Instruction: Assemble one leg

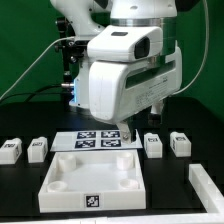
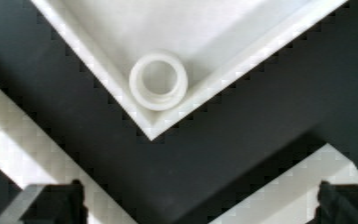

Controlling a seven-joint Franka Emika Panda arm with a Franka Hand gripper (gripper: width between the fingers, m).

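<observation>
We record arm (image 1: pixel 125 75) above marker board (image 1: pixel 100 140), white panel (image 1: pixel 60 186) on bench (image 1: pixel 20 200), legs (image 1: pixel 38 149) at exterior view's left, legs (image 1: pixel 153 144) at right.

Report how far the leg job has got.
Done: nothing visible. All four legs lie loose on the table, and the panel carries none. In hand: the gripper is open and empty, over the table just outside a corner of the panel. Left: grasp one of the legs, bring it to a socket and seat it there.
</observation>
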